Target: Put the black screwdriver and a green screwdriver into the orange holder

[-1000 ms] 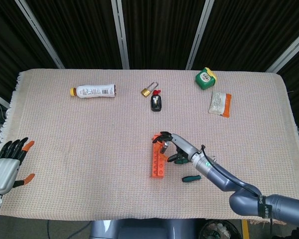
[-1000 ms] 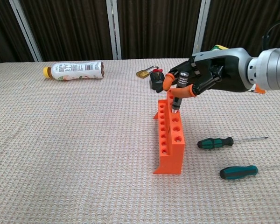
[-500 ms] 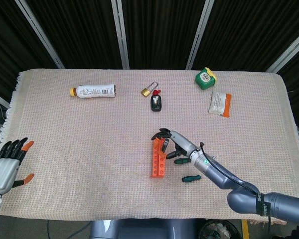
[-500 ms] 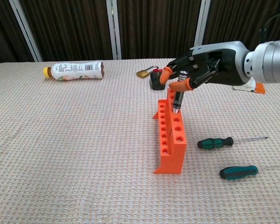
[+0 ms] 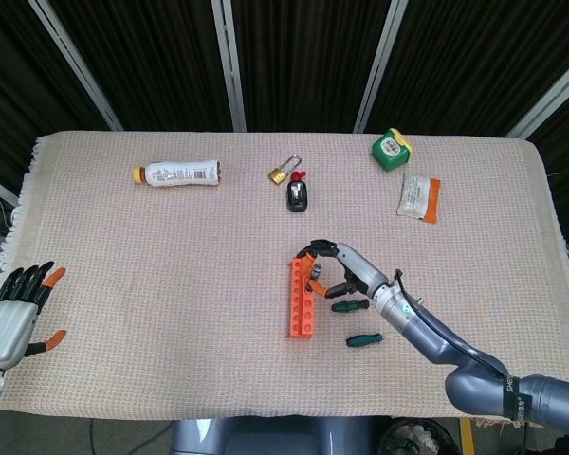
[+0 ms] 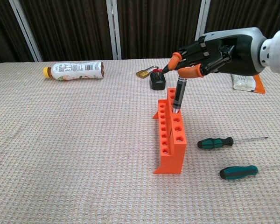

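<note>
The orange holder (image 5: 301, 305) (image 6: 171, 142) stands on the woven mat, right of centre. The black screwdriver (image 6: 178, 95) (image 5: 315, 275) stands nearly upright in one of its far holes. My right hand (image 6: 210, 46) (image 5: 349, 268) hovers just above the handle, fingers spread. One orange fingertip (image 6: 190, 72) is right at the handle's top; whether it touches is unclear. Two green screwdrivers lie flat to the right of the holder: a darker one (image 6: 215, 142) (image 5: 349, 305) and a teal one (image 6: 238, 172) (image 5: 363, 338). My left hand (image 5: 11, 311) hangs open over the table's left edge.
A lying bottle (image 5: 178, 173) (image 6: 74, 71) is at the back left. A brass padlock (image 5: 280, 174) and a black fob (image 5: 297, 196) sit behind the holder. A green tape measure (image 5: 391, 148) and a white-orange packet (image 5: 418, 197) are at the back right.
My right hand has let go of the black screwdriver's handle and risen above it with fingers spreading. The screwdriver stays standing in the holder. The left hand has not moved.
</note>
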Action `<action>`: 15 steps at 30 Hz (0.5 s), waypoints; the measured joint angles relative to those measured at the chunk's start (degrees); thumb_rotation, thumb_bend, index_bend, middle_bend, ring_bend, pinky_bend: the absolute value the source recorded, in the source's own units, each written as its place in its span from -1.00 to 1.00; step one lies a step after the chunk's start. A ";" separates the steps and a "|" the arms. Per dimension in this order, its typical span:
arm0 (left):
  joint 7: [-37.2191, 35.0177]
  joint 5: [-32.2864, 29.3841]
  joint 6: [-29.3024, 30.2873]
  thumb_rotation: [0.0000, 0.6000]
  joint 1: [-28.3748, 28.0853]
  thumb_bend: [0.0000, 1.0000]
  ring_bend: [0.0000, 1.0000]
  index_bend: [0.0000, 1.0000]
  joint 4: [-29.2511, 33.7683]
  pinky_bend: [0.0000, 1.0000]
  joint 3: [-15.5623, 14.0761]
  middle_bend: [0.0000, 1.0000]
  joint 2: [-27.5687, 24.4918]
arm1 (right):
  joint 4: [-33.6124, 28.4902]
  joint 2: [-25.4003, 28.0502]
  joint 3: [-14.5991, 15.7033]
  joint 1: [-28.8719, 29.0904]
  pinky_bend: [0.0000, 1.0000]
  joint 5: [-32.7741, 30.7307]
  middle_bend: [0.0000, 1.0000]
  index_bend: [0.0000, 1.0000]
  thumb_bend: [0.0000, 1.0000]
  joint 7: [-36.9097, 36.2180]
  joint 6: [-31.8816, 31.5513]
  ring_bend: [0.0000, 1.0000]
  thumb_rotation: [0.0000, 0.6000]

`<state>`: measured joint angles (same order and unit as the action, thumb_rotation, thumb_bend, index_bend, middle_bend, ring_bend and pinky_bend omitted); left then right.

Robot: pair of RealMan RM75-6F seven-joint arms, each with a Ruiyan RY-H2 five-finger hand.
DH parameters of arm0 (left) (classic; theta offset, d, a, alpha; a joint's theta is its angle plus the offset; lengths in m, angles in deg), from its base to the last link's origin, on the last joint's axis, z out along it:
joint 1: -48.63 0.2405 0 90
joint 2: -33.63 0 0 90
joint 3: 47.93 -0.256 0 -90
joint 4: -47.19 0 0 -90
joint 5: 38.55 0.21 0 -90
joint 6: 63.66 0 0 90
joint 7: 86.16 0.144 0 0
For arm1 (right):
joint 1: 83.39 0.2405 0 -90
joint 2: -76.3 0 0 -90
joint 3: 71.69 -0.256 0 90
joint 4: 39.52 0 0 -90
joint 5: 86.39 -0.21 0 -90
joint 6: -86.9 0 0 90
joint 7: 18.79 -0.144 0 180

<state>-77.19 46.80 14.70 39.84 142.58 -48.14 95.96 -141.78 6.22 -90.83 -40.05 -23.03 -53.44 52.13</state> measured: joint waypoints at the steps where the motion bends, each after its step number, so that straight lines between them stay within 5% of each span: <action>1: -0.01 0.01 0.01 1.00 0.00 -0.62 -1.00 -0.82 0.01 -1.00 -0.01 -1.00 0.01 | -0.14 0.06 -0.01 -0.12 -0.83 0.10 -0.51 -0.07 -0.20 -0.36 0.06 -0.83 1.00; 15: 0.19 -0.15 -0.41 1.00 -0.13 -0.62 -1.00 -0.82 -0.01 -1.00 -0.09 -1.00 0.17 | -0.40 -0.17 -0.66 -1.12 -0.63 2.86 -0.47 -0.05 -0.19 -4.39 0.18 -0.74 1.00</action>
<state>-76.99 46.65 14.29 39.71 142.58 -48.23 96.13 -142.18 6.05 -91.49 -41.17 -20.17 -57.83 52.31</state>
